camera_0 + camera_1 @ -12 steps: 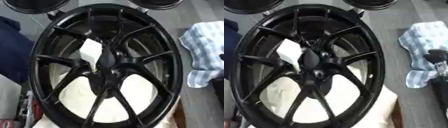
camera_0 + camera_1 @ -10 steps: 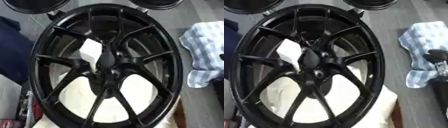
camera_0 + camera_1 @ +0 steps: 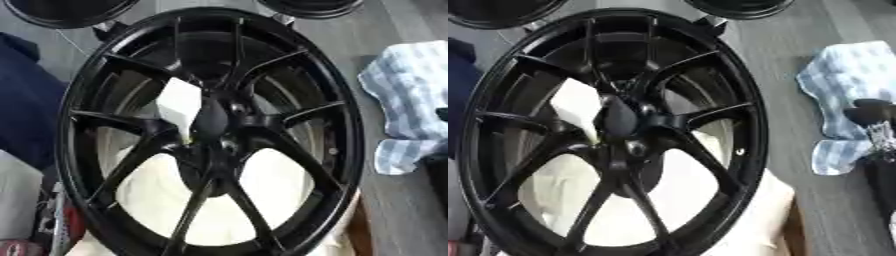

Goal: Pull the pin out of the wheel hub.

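A large black wheel hub point(image 3: 210, 130) with thin paired spokes fills most of both views, lying on a cream pad point(image 3: 271, 185). A dark oval cap point(image 3: 213, 117) sits at its centre, with small bolt holes around it. I cannot make out a separate pin. A white piece point(image 3: 179, 102) shows in front of the spokes just left of the centre. Part of my right hand point(image 3: 872, 114), black with a silver joint, shows at the right edge of the right eye view, well clear of the rim. My left hand is in no view.
A blue-and-white checked cloth point(image 3: 411, 100) lies right of the hub on the grey surface. Dark blue fabric point(image 3: 26, 110) lies along the left. Two more black wheels point(image 3: 66, 10) point(image 3: 311, 6) sit at the far edge. Silver and red parts point(image 3: 54, 225) show lower left.
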